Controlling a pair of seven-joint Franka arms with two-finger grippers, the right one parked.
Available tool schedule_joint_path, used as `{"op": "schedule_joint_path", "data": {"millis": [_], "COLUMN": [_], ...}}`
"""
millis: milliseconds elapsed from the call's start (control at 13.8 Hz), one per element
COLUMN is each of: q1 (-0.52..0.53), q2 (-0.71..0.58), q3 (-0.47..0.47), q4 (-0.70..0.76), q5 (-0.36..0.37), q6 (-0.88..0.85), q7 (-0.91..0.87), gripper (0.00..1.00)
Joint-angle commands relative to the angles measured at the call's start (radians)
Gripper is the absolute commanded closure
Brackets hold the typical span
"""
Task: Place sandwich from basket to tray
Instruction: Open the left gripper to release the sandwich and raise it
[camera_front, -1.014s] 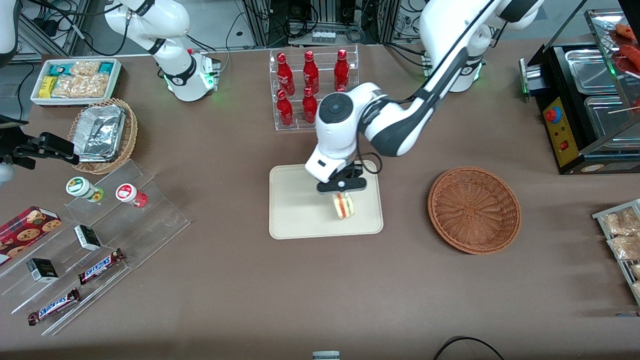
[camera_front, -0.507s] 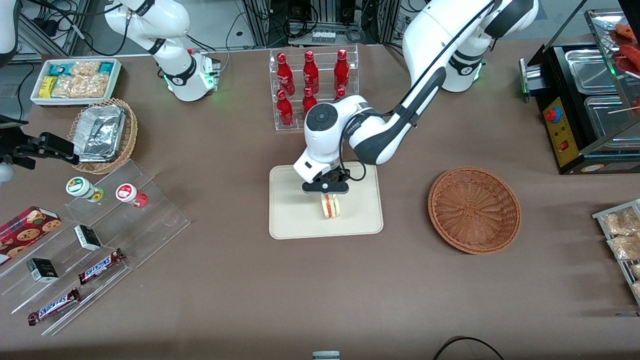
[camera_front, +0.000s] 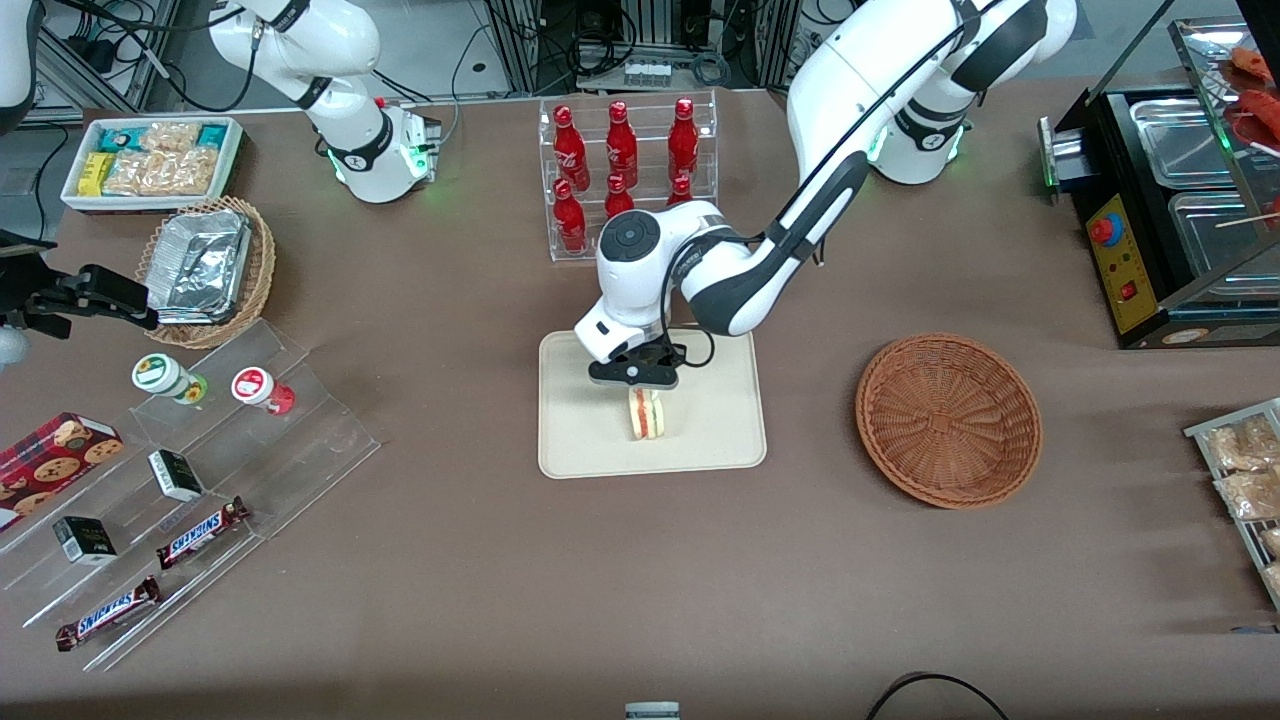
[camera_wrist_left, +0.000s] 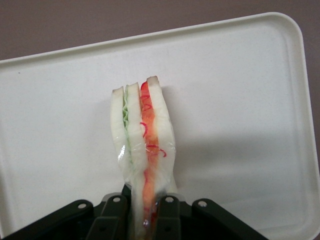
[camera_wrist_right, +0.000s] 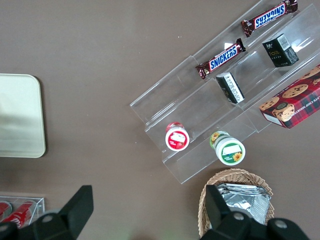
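My left gripper is shut on the sandwich, a wrapped wedge of pale bread with red and green filling, and holds it on edge over the middle of the cream tray. In the left wrist view the sandwich hangs between the black fingers of the gripper, above the tray. The reddish-brown wicker basket sits empty beside the tray, toward the working arm's end of the table.
A clear rack of red bottles stands farther from the front camera than the tray. A clear stepped stand with snack bars and cups, a tan basket with foil containers and a white bin of snacks lie toward the parked arm's end. A black food warmer stands at the working arm's end.
My gripper has carried the sandwich sideways across the tray, away from the basket, toward the tray's middle. It is still shut on the sandwich.
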Motion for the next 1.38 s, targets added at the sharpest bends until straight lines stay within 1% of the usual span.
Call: {"op": "schedule_joint_path", "data": {"millis": [0, 72, 145, 362, 435, 507, 580, 652, 797, 942, 1087, 1159, 1304], "q1": [-0.015, -0.015, -0.015, -0.005, -0.003, 0.003, 0.012, 0.021, 0.058, 0.101, 0.159, 0.185, 0.225], "q2": [0.020, 0.020, 0.018, -0.012, -0.041, -0.068, -0.104, -0.150, -0.239, -0.311, -0.377, -0.405, -0.462], "q3": [0.008, 0.008, 0.008, 0.009, 0.011, 0.012, 0.014, 0.014, 0.014, 0.014, 0.012, 0.011, 0.014], "q4": [0.036, 0.036, 0.036, 0.039, 0.042, 0.047, 0.048, 0.047, 0.056, 0.061, 0.059, 0.061, 0.059], "q5": [0.021, 0.021, 0.021, 0.013, 0.007, -0.016, -0.055, -0.077, -0.088, -0.140, -0.159, -0.163, -0.201], "q6": [-0.001, -0.001, -0.001, -0.004, -0.007, -0.011, -0.016, -0.049, -0.198, -0.266, -0.338, -0.393, -0.474], "q7": [-0.013, -0.013, -0.012, -0.015, -0.018, -0.034, -0.063, -0.076, -0.076, -0.065, -0.062, -0.047, 0.037], "gripper": [0.56, 0.32, 0.21, 0.01, 0.01, 0.01, 0.01, 0.01, 0.01, 0.01, 0.01, 0.01, 0.01]}}
